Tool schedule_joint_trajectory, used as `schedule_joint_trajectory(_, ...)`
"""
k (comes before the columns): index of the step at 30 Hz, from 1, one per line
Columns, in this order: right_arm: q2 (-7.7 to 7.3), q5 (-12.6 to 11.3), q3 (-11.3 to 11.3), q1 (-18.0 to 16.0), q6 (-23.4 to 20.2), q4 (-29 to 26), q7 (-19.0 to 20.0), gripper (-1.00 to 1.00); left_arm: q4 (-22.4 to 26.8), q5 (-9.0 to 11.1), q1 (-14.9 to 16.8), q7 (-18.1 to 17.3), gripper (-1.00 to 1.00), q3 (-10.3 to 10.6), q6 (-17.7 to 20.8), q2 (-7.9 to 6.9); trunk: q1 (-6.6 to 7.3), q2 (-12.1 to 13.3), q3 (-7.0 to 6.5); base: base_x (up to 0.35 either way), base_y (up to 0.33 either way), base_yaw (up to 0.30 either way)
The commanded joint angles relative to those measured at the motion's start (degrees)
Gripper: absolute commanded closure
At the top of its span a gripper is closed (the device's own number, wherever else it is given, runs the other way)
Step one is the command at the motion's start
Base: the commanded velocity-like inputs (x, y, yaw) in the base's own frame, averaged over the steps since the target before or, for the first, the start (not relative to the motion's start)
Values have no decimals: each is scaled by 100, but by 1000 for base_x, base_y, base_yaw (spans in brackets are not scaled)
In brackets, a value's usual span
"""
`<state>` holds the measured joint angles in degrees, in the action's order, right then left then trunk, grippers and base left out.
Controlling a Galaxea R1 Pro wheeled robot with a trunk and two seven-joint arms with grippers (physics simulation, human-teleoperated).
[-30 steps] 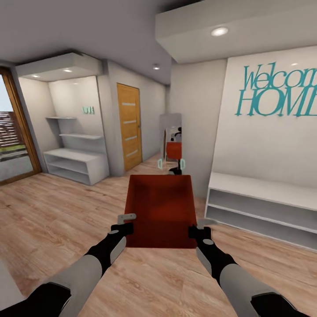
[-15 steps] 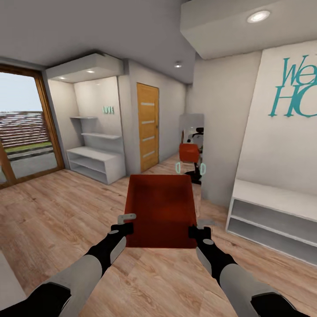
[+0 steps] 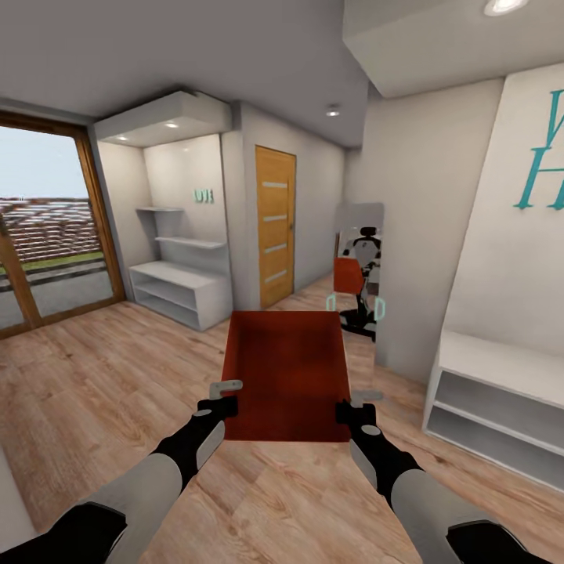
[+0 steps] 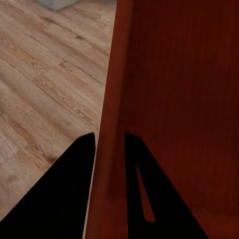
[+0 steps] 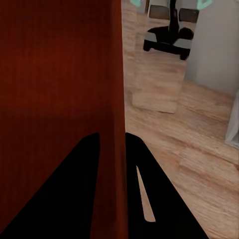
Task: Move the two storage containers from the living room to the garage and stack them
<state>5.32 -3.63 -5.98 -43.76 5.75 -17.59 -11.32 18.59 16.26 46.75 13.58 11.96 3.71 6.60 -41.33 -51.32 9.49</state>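
I hold one red-orange open-topped storage container (image 3: 286, 372) in front of me, above the light wood-plank flooring. My left gripper (image 3: 225, 398) is shut on its left wall, and in the left wrist view the wall (image 4: 112, 124) runs between the two dark fingers (image 4: 64, 199). My right gripper (image 3: 350, 405) is shut on the right wall, and the right wrist view has that wall (image 5: 114, 114) between its fingers (image 5: 154, 199). The container looks empty.
A light wooden door (image 3: 275, 225) stands ahead, beyond the container. A white shelf unit (image 3: 178, 291) sits left of it, by a large glazed door (image 3: 47, 235). A mirror (image 3: 359, 270) leans on the wall corner ahead right. A low white bench shelf (image 3: 501, 403) lines the right wall.
The whole view has swung left: the lettered wall and bench slid toward the right edge and the glazed door came further into view. The container and both grippers keep their places relative to me.
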Motion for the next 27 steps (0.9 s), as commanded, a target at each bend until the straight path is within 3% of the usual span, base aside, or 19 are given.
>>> schedule_joint_trajectory(1,-5,-85,183,-10,27,19,-481,100,31,-105,1,279,100,34,17,-141,-4,-6,8,326,0,0)
schedule_joint_trajectory(12,3,-85,185,-10,47,19,-491,100,31,-105,1,278,100,34,17,-141,-4,-6,8,326,0,6)
schedule_joint_trajectory(27,-4,-85,185,-10,40,8,-502,100,31,-105,1,278,100,34,22,-141,-4,-6,8,326,0,256)
